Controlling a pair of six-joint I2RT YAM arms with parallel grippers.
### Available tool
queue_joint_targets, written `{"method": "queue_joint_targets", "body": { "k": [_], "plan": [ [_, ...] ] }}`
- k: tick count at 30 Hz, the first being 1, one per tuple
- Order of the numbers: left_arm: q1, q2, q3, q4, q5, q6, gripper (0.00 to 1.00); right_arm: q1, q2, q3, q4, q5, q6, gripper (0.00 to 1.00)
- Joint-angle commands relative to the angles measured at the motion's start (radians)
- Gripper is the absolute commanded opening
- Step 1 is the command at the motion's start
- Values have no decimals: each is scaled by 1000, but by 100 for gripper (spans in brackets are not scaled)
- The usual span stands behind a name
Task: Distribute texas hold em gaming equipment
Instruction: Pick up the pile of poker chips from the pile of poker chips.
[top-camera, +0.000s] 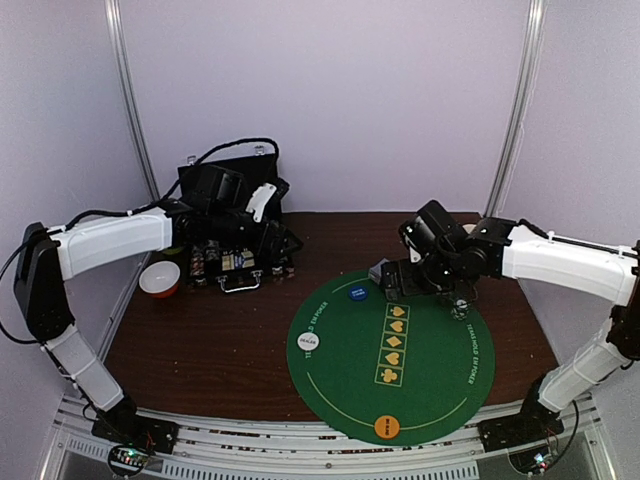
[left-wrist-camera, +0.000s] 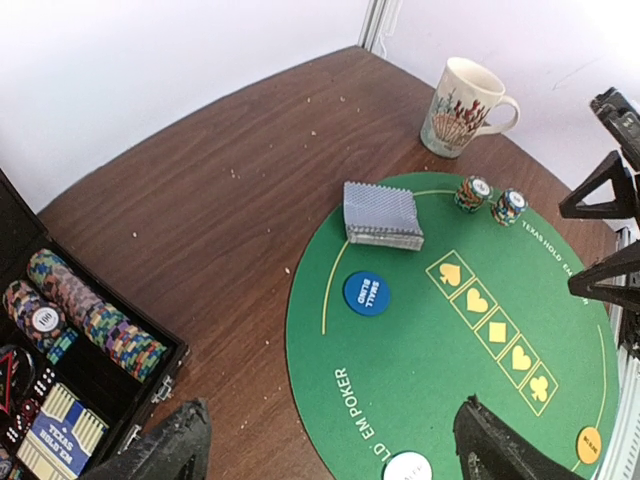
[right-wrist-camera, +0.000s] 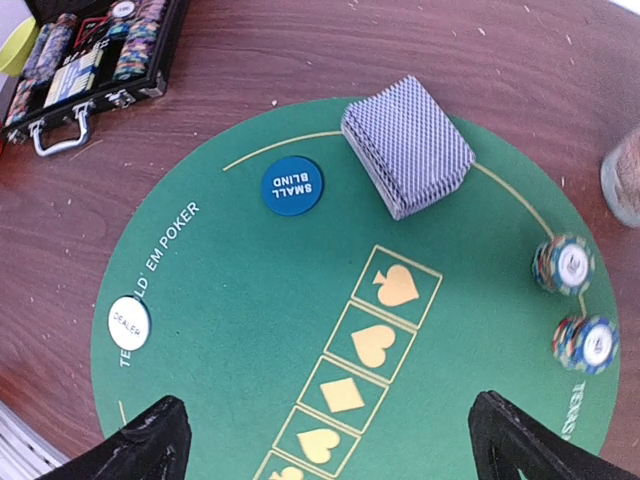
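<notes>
Reference for all positions: the round green mat (top-camera: 340, 395) on the brown table (top-camera: 200, 340).

Well off the mat's left rim stands an orange bowl (top-camera: 160, 278). Next to it is the open black case (top-camera: 235, 262), with rows of poker chips (left-wrist-camera: 95, 320) lying inside. My left gripper (left-wrist-camera: 332, 405) hangs by the case, off the mat's far-left side. Its fingers are spread wide with nothing between them.

On the mat, at its left rim, lies the white dealer disc (right-wrist-camera: 129, 322). Further in and towards the far side lies the blue small-blind disc (right-wrist-camera: 292, 186). The deck of cards (right-wrist-camera: 407, 143) sits just right of that disc at the far rim, face down and squared. The orange disc (top-camera: 386, 427) lies at the near rim.

My right gripper (right-wrist-camera: 332, 398) is above the mat's far half. Its fingers are wide apart and it holds nothing.

Two chip stacks (right-wrist-camera: 563, 264) stand at the mat's far-right rim, near each other but not touching. The mug (left-wrist-camera: 462, 105) stands upright just off that rim.
</notes>
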Motion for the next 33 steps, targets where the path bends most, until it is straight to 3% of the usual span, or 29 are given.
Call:
{"method": "queue_joint_targets", "body": {
  "k": [1,8,15,23,33],
  "plan": [
    [2,-46,-41,79,-6,-4,88,-63,-7,80,-47,-90,-231,100],
    [2,-68,-63,72,-4,25,88,-195,10,109,-110,-106,-265,100],
    [2,-62,-51,41,7,53,88,-344,80,122,-230,7,-265,100],
    [1,-23,-40,13,10,77,88,-408,364,277,-287,12,-327,100],
    [3,19,-27,-13,-11,103,88,-462,496,299,-280,-64,-395,100]
  ]
}}
